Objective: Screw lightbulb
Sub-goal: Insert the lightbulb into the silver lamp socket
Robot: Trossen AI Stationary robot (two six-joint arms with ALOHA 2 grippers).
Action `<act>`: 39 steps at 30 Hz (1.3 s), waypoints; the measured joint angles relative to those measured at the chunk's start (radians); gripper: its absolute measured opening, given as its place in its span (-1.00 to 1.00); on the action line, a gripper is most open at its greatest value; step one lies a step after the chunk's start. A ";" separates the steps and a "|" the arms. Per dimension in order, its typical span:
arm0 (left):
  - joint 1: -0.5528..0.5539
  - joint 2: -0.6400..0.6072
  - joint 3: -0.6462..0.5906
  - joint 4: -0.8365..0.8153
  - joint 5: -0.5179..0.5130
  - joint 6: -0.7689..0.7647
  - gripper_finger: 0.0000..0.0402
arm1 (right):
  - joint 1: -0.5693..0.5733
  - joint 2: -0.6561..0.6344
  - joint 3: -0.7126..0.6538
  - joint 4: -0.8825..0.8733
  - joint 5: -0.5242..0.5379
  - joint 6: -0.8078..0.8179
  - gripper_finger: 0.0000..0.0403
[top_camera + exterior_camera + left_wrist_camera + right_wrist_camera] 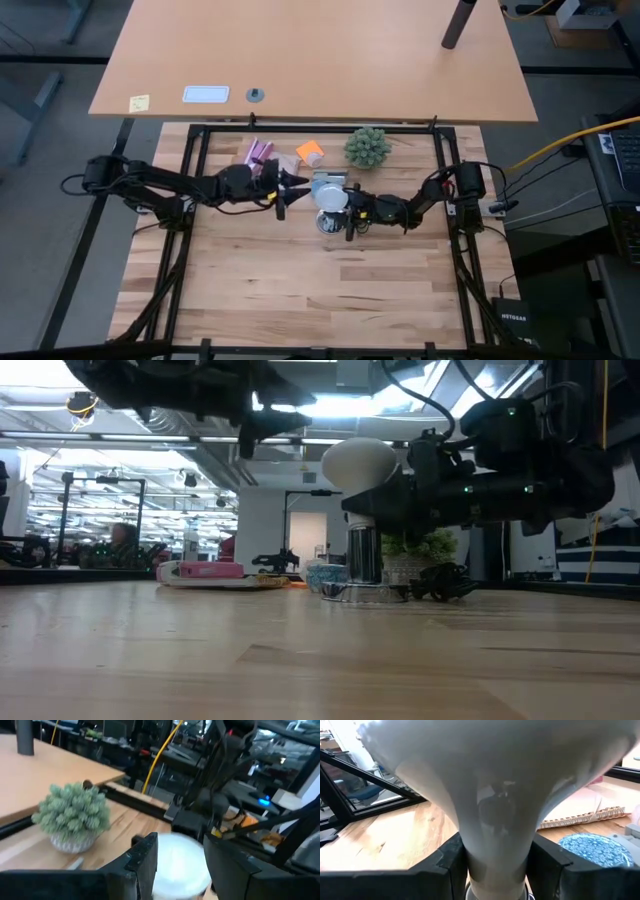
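Note:
The lightbulb (362,463), a frosted white globe with a narrower neck, stands upright over the shiny silver socket (364,557) near the middle of the table. My right gripper (377,510) reaches in level from the table's right and is shut on the bulb's neck. My left gripper (290,190) hovers open just to the left of the globe (181,865), a little above it, touching nothing. The right gripper hides where the bulb's lower end meets the socket. My right gripper pinches the lightbulb's narrow neck (496,837), below the globe, between its two fingers (451,862). The fingers come in level from the table's right, one on each side of the neck. The bulb stands upright directly above the silver socket.
A green spiky ball plant (367,147) in a pale pot stands behind the bulb. Pink (258,152) and orange (310,152) items lie behind the bulb, to its left. A spiral notebook (580,815) and a blue patterned disc (592,847) lie close by. A black cord (445,582) trails from the socket.

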State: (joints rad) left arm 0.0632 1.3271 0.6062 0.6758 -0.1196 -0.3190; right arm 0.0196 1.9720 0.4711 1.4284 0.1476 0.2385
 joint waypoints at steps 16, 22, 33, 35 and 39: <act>-0.008 0.297 0.231 -0.021 0.034 0.073 -0.25 | 0.000 0.002 0.007 -0.011 -0.025 -0.009 -0.21; -0.009 0.312 0.263 -0.108 0.038 0.064 -0.25 | 0.000 0.002 0.006 -0.012 -0.029 -0.007 -0.21; -0.009 0.311 0.264 -0.125 0.034 0.059 -0.25 | 0.000 0.006 0.004 -0.037 -0.044 -0.009 -0.06; -0.009 0.311 0.264 -0.127 0.034 0.059 -0.25 | 0.001 0.007 0.003 -0.037 -0.043 -0.008 -0.04; -0.009 0.311 0.263 -0.130 0.035 0.059 -0.25 | 0.001 0.007 0.003 -0.036 -0.043 -0.008 -0.02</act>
State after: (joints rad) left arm 0.0540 1.6379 0.8696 0.5456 -0.0849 -0.2604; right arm 0.0204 1.9793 0.4740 1.3924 0.1047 0.2308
